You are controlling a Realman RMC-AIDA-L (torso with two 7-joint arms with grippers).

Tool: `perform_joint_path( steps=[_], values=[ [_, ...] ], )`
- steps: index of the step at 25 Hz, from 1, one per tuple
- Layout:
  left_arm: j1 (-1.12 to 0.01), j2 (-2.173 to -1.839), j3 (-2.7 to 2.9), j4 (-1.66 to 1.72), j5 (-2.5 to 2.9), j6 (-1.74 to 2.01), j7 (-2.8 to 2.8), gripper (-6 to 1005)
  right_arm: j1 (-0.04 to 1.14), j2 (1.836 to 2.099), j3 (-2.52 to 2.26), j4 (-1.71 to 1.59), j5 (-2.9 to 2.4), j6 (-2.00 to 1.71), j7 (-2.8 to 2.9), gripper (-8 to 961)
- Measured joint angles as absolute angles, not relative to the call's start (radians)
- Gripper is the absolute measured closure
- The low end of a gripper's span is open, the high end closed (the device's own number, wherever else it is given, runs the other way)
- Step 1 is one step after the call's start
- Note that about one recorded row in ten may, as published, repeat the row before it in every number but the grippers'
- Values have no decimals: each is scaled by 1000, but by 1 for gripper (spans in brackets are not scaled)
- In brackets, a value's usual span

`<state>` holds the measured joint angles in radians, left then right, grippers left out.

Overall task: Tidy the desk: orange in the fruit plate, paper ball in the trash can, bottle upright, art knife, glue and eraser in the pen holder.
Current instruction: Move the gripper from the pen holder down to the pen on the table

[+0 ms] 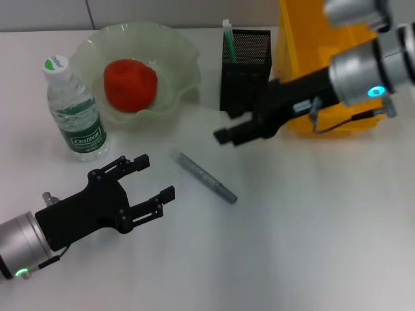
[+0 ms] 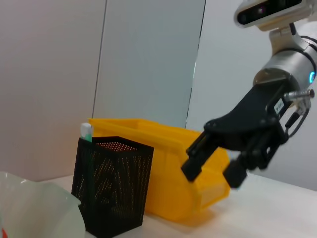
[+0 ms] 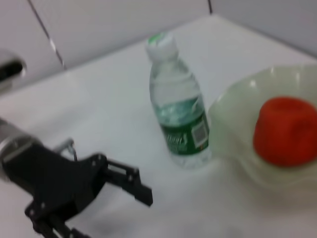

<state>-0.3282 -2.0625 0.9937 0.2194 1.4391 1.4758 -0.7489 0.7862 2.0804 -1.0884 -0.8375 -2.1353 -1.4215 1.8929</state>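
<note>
Landmark = pen holder [image 1: 245, 71], black mesh, upright on the white desk [image 1: 311, 233]. A white-capped green stick [image 1: 228, 40] pokes up from its corner on the fruit plate side; can't tell if it's the glue. Trash can [image 1: 305, 65], yellow bin, touching or just beside the pen holder on the side away from the plate. Fruit plate [image 1: 175, 52], pale green wavy glass, near the pen holder on the other side, orange [image 1: 130, 85] sitting inside it. Bottle [image 1: 74, 113] upright, green cap and green label, just beyond the plate from the pen holder, right against the plate rim. Art knife [image 1: 206, 177], grey, lying flat on the desk in front of the pen holder, apart from it, angled, nothing touching it

Right end effector [image 1: 235, 133] hovers just in front of the pen holder, above the desk, fingers parted with nothing between them; in the left wrist view it [image 2: 213, 171] hangs in front of the trash can beside the pen holder [image 2: 113, 186]. Left end effector [image 1: 154, 176] is low over the desk, well in front of the pen holder and near the art knife's end, fingers spread wide, holding nothing; right wrist view shows it [image 3: 141, 186] near the bottle [image 3: 179, 121] with the orange [image 3: 285, 131] in the plate [image 3: 233, 119]
</note>
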Motion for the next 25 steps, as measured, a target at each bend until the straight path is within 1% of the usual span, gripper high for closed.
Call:
perform_joint_path(
  steps=[7, 16, 25],
  values=[
    [-290, -2048, 999, 251, 1453, 1479, -747, 200, 828, 2083, -1274, -808, -2141, -1313, 1970, 305],
    [-247, -2037, 1002, 285, 1483, 1495, -749, 200, 857, 2089, -1419, -754, -2134, -1213, 2018, 306],
    [-225, -2018, 1003, 287, 1503, 1529, -749, 199, 860, 2092, -1541, -724, -2073, -1122, 2030, 307]
  ],
)
